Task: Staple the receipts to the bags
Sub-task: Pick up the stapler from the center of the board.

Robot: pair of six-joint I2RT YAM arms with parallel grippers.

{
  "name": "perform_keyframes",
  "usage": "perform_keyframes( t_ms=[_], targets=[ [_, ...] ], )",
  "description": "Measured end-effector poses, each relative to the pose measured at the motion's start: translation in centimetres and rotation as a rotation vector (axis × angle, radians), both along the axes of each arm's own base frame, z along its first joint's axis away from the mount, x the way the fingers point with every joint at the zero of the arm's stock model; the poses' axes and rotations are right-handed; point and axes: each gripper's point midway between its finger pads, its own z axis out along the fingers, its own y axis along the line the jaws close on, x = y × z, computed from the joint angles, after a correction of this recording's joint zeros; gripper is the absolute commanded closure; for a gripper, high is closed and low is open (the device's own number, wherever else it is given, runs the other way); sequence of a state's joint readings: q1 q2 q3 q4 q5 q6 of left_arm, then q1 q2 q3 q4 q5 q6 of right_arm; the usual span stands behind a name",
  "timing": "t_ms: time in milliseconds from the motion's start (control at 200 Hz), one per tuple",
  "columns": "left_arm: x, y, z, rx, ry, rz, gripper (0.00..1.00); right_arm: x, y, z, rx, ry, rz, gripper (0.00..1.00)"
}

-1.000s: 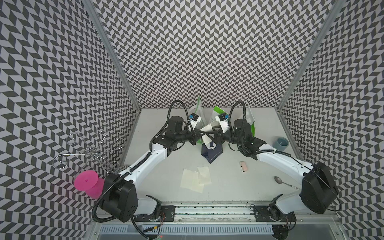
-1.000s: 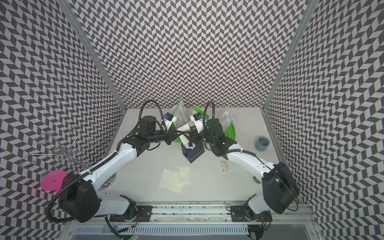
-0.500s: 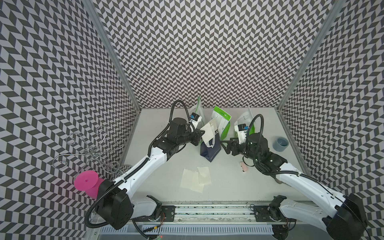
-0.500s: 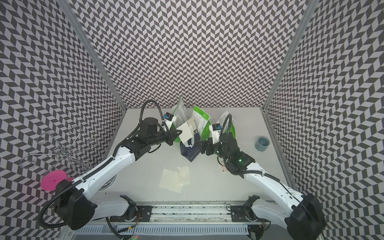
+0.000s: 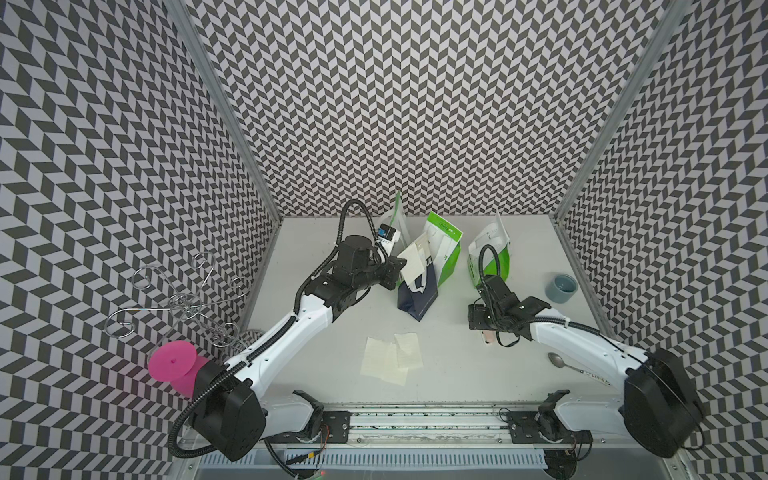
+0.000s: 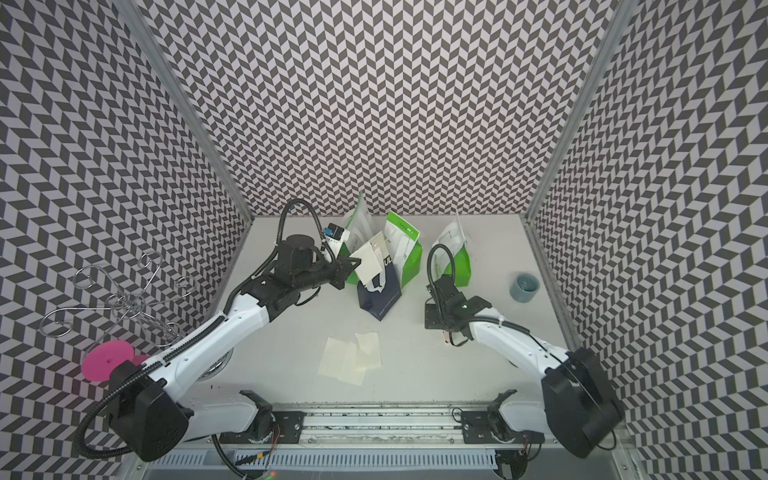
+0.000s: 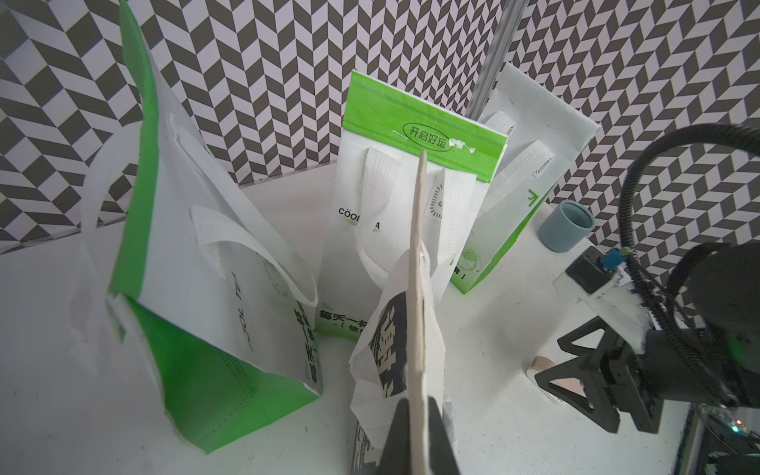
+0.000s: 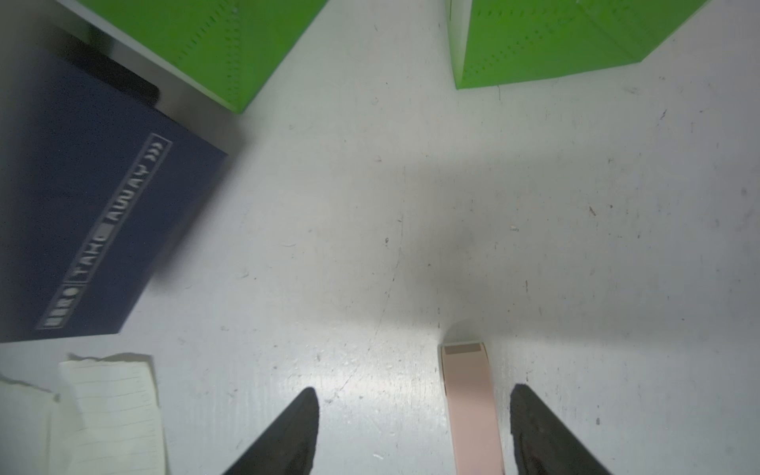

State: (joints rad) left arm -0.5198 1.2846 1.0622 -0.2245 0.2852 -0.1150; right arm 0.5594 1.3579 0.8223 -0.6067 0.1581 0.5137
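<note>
My left gripper [image 5: 400, 269] [image 7: 419, 401] is shut on a cream receipt [image 5: 411, 261] [image 7: 418, 288] and holds it upright against the top of the navy-and-white bag [image 5: 417, 296] [image 7: 384, 341]. Green-and-white bags stand behind it: one [image 5: 446, 253] in the middle, one [image 5: 492, 259] to the right and one [image 5: 394, 220] behind the left arm. Three loose receipts [image 5: 390, 361] [image 8: 111, 411] lie overlapping at the table's front. My right gripper [image 5: 482, 328] [image 8: 415, 392] points down, open, over the pinkish stapler [image 8: 473, 411] [image 6: 446, 338]. The stapler lies between its fingers, nearer one of them.
A grey-blue cup [image 5: 561, 288] stands by the right wall. A spoon [image 5: 559, 361] lies beside the right forearm. A pink stand [image 5: 172, 365] with a wire rack [image 5: 187, 299] sits outside the left wall.
My right arm pulled away from the bag tops and swung forward and right, tipping down over the stapler. The left gripper kept the receipt against the navy bag.
</note>
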Motion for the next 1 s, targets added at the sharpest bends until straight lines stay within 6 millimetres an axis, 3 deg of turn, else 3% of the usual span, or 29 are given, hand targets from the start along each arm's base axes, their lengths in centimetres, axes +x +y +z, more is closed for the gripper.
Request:
perform_keyframes(
  t_ms=[150,371,871,1001],
  targets=[
    [-0.1,0.0,0.2,-0.004,0.0,0.002,1.0,0.7,-0.2,-0.9,-0.065,0.037,-0.009,0.32],
    [-0.2,0.0,0.2,-0.01,0.004,0.0,1.0,-0.2,-1.6,-2.3,-0.149,0.102,-0.013,0.34],
    [-0.7,-0.2,0.8,-0.022,-0.003,-0.019,1.0,-1.6,-2.3,-5.2,-0.188,0.197,0.013,0.52],
    [-0.7,-0.2,0.8,-0.023,-0.002,-0.02,1.0,-1.5,-2.3,-5.3,-0.188,0.194,0.015,0.62]
  ],
)
